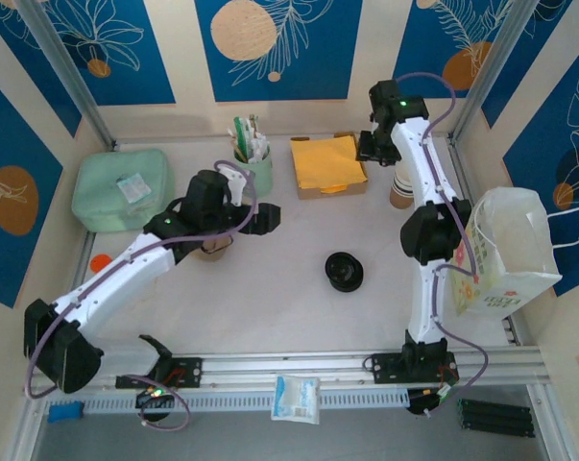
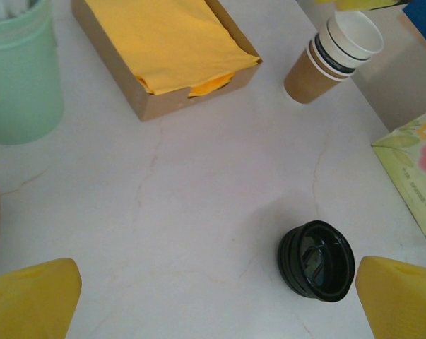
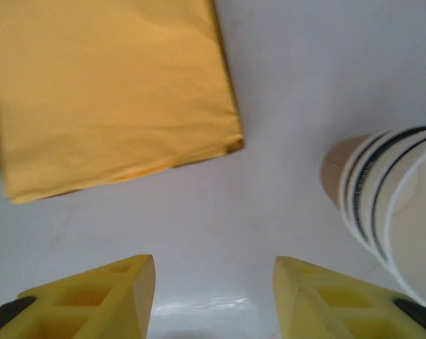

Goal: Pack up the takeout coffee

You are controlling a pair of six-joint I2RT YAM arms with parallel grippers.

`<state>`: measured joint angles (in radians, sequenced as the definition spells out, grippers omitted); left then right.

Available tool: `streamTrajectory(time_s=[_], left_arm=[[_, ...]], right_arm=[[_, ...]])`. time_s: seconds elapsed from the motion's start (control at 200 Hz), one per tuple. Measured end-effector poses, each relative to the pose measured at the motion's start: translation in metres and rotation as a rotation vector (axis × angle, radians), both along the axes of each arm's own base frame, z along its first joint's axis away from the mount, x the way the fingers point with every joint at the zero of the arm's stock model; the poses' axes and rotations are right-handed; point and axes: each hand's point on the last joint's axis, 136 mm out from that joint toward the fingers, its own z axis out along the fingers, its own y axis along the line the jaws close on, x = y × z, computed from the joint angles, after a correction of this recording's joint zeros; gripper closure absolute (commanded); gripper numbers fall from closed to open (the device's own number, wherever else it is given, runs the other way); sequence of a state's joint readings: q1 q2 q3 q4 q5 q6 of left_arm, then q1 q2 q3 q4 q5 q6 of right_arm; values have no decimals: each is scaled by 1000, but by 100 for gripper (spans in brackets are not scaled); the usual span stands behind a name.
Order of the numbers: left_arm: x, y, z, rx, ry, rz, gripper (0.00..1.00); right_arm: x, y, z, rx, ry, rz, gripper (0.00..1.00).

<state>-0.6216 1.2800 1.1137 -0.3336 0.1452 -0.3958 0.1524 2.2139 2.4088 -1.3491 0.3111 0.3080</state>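
Takeout coffee (image 1: 400,195): a stack of nested paper cups, white rims over a brown base, standing near the far right corner of the tabletop. In the top view the right arm covers most of it. The left wrist view gives the stack (image 2: 333,60) whole, with the rims nested one inside another.

White packet (image 1: 296,397): on the rail at the near edge.

Black lids (image 1: 345,271): mid-table, right of centre. The left wrist view shows the moulded top (image 2: 316,260).

Left gripper (image 1: 265,219): over the table's middle, fingers spread wide, holding nothing. From its wrist (image 2: 213,304) bare table and the black lids, close by the right finger, show between them.

Paper bag (image 1: 510,252): at the right edge. Its floral print (image 2: 414,166) is legible from the left wrist.

Mint cup (image 1: 253,168): far edge, holding sachets.

Napkin box (image 1: 327,163): far edge, yellow napkins inside, between the mint cup and the stack.

Right gripper (image 1: 377,154): above the far edge, between the napkin box and the stack. Its wrist view (image 3: 213,272) shows the fingers apart over bare table, with the cups (image 3: 389,205) to their right, not between them.
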Motion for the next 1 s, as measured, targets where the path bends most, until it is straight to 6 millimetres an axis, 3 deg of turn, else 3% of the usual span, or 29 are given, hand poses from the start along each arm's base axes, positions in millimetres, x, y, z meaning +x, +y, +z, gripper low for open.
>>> streamTrajectory(time_s=[0.085, 0.345, 0.555, 1.0], left_arm=[[-1, -12, -2, 3, 3, -26, 1], [3, -43, -16, 18, 23, -77, 1], [5, -56, -24, 26, 34, -97, 1], [11, -69, -17, 14, 20, -111, 1]], right_arm=[[-3, -19, -12, -28, 51, -29, 53], [-6, -64, -13, -36, 71, -116, 53], [-6, -67, -14, -34, 73, -115, 57], [0, -75, -24, -26, 81, -109, 65]])
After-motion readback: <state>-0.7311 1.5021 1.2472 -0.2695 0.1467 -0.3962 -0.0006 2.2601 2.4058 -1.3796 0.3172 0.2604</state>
